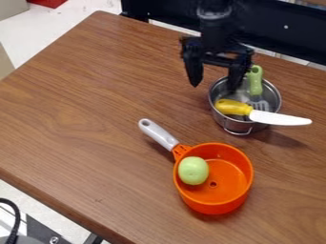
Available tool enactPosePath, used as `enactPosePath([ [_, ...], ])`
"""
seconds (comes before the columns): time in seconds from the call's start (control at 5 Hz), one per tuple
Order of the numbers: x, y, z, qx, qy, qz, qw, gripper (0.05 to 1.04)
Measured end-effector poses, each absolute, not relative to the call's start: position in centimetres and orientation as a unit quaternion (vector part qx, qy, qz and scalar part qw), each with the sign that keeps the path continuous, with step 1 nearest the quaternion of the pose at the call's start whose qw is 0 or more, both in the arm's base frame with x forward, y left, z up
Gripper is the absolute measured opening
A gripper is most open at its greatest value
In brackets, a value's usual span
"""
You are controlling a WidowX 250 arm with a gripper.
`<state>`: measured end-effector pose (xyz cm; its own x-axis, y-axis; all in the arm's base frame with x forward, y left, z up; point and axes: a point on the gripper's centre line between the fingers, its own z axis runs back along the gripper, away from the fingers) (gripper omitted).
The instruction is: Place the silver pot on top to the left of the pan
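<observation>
The round silver metal pot (237, 126) stands on the brown wooden table (83, 109), beyond the orange pan (216, 206) with its grey handle, a gap between them. The black pincer (216, 78) hangs with its fingers apart at the pot's far left rim. A white-bladed, yellow-handled knife (280, 118) juts past the pot's right rim. Left of the pan, a broad stretch of wood runs to the table's edge.
</observation>
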<state>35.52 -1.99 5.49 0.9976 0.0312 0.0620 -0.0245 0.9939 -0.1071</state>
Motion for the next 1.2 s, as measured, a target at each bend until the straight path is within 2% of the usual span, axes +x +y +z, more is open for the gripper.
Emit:
enactPosePath([
  [0.2, 35.4, -1.6, 4.8, -0.058, -0.026, 0.012, 0.998, 0.999],
  [0.6, 36.3, -1.4, 3.2, -0.045, -0.040, 0.010, 0.998, 0.999],
  [0.8, 36.6, -1.3, 3.2, -0.042, -0.048, 0.013, 0.998, 0.954],
  [1.0, 36.4, -1.6, 3.0, -0.043, -0.049, 0.023, 0.998, 0.765],
  [1.2, 36.2, -1.9, 3.1, -0.054, -0.039, 0.024, 0.997, 0.478],
])
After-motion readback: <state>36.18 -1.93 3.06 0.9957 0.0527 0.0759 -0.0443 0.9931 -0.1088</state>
